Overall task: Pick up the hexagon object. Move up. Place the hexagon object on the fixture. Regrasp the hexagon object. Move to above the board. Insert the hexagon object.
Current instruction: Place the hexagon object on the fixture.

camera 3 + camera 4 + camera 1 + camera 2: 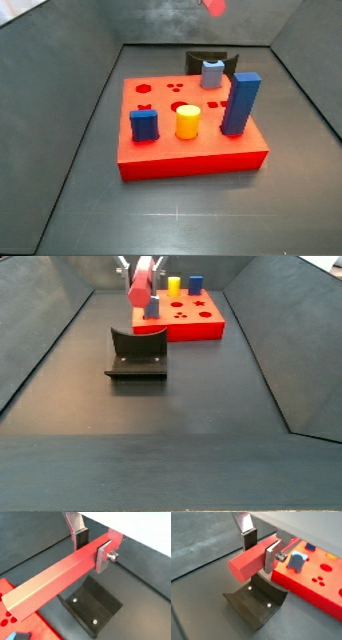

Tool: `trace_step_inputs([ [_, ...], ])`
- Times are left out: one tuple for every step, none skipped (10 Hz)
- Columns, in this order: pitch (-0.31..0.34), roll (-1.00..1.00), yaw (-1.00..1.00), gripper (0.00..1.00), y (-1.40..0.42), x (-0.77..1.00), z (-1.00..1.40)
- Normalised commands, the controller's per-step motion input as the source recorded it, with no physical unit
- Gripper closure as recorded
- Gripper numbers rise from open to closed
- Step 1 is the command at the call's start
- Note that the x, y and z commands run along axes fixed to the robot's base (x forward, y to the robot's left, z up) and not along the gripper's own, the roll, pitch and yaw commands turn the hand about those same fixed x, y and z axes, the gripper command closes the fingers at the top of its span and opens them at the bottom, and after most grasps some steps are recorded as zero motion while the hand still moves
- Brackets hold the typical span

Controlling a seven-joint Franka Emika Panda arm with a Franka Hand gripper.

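My gripper (92, 549) is shut on the hexagon object (53, 582), a long red bar held level across the fingers. In both wrist views a silver finger (272, 557) presses its near side and a dark pad (250, 541) its far side. The bar (250, 563) hangs in the air above the fixture (258, 604), a black bracket on the floor, and does not touch it. In a side view the gripper (140, 274) and bar (138, 292) hover over the fixture (138, 353), with the red board (183, 320) just behind. Only the bar's end (214, 6) shows at the upper edge of a side view.
The board (187, 135) bears a tall blue block (241, 103), a yellow cylinder (189, 122), a short blue block (144, 125) and a grey peg (213, 73). The fixture (207, 60) stands behind it. Sloping dark walls (47, 341) enclose the floor.
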Motion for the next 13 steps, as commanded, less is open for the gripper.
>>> trace_step_inputs([
  [0.233,-1.00,0.01,1.00,0.09,0.24,0.01],
  [0.249,-1.00,-0.02,1.00,0.07,0.19,0.01],
  [0.262,-1.00,-0.05,1.00,0.06,0.13,-0.01],
  [0.271,-1.00,-0.07,1.00,0.05,0.10,-0.01],
  [0.231,-0.84,-0.11,1.00,0.05,0.08,0.00],
  [0.194,-0.67,-0.12,1.00,0.05,0.09,-0.01],
  [0.155,-0.44,-0.13,1.00,0.05,0.10,-0.01],
  [0.142,-0.34,-0.13,1.00,0.05,0.09,-0.01],
  [0.105,-0.22,-0.12,1.00,0.04,0.08,0.00],
  [0.014,-1.00,-0.14,1.00,0.07,0.10,-1.00],
  [0.007,-1.00,-0.14,1.00,0.07,0.11,-1.00],
  [0.026,-1.00,-0.13,1.00,0.08,0.12,-1.00],
  [0.041,-1.00,-0.13,1.00,0.08,0.13,-1.00],
])
